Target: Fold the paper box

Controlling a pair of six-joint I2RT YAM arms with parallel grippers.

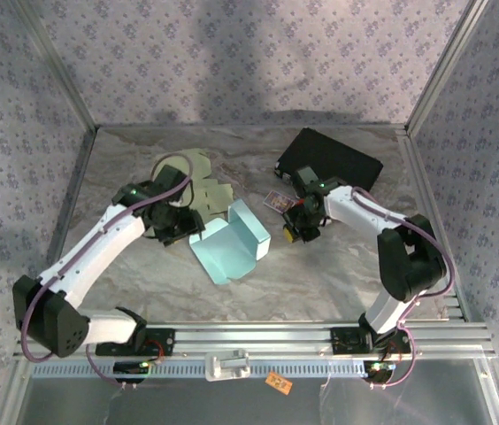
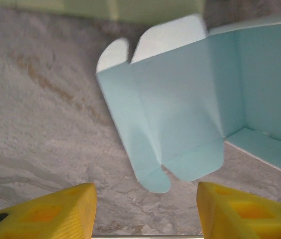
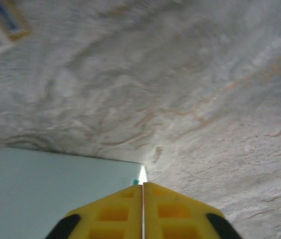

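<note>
Paper box [image 1: 230,243], light blue and half-formed, lies mid-counter [image 1: 347,274] between the two grippers. One end stands up as walls. The lid panel with its tuck flaps lies flat at the near-left side of the box.

Left gripper [image 1: 181,232] is just left of the box, fingers apart with nothing between them. It faces the flat lid panel, probably lined up to take or push it.

Right gripper [image 1: 292,232] is just right of the box, fingers pressed together, low over the counter by a box corner. It may be bracing the wall, but that's a guess. Can't tell if it touches the box or nips a paper edge.

Pale green sheets [image 1: 198,175] lie beyond the box, partly under the left arm. Black flat thing [image 1: 329,161] sits beyond-right of the box, identity unclear. Small card [image 1: 274,200] is too small to read.
</note>
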